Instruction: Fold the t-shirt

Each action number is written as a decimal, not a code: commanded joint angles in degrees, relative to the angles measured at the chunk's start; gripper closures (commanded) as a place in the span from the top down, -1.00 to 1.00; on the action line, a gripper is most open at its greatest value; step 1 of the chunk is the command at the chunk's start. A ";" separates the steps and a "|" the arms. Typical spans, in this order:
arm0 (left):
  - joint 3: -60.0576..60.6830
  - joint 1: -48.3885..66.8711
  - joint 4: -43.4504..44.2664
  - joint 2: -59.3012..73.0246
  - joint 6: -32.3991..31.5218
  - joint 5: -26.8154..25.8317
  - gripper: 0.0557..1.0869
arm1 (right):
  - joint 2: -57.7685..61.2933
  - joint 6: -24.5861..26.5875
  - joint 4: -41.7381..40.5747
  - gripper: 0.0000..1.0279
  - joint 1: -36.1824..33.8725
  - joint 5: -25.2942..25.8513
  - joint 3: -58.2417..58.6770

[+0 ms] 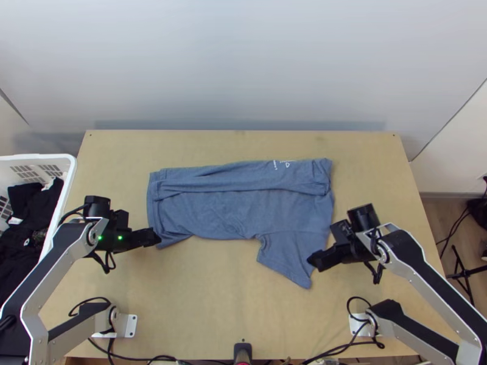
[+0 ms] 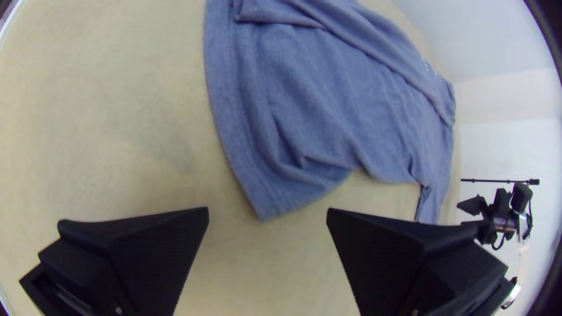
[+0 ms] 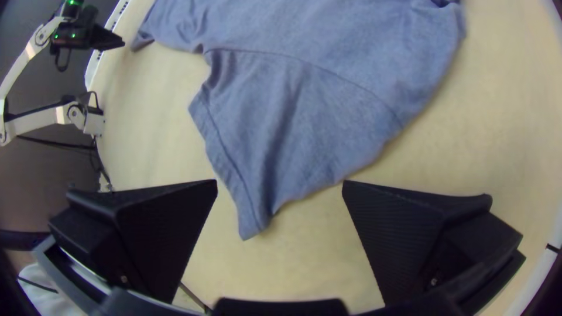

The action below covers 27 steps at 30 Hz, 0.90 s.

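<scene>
The blue t-shirt (image 1: 234,210) lies on the table with its far side folded over in a long strip, while one sleeve (image 1: 287,255) spreads toward the near edge. My left gripper (image 1: 157,238) is at the shirt's near left corner; in the left wrist view that gripper (image 2: 267,219) stands open, the shirt corner (image 2: 275,196) just before the gap. My right gripper (image 1: 313,260) is over the sleeve's outer side. Seen in the right wrist view, this gripper (image 3: 280,193) is open too, with the sleeve tip (image 3: 254,216) lying between its spread fingers.
A white basket (image 1: 68,182) holding dark clothes stands at the table's left. Bare table (image 1: 207,304) lies in front of the shirt. Cables (image 1: 164,359) run along the near edge, and a wall (image 1: 243,67) rises behind the table.
</scene>
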<state>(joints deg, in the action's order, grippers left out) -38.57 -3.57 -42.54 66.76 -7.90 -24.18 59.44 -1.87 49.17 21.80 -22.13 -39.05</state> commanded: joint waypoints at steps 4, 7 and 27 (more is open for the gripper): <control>-0.37 1.38 4.14 2.06 -3.44 0.37 0.90 | 2.08 4.77 3.74 0.86 5.53 1.12 -0.77; -0.63 1.29 4.14 2.23 -3.26 0.37 0.90 | 3.14 5.47 4.27 0.86 8.78 1.12 -0.77; -3.80 1.29 4.49 4.87 -1.24 0.45 0.90 | 15.35 5.91 1.28 0.87 15.99 8.07 0.20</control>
<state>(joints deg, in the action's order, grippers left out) -41.15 -2.72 -38.37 70.76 -9.80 -23.73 73.17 7.49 51.46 34.20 -14.52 -38.87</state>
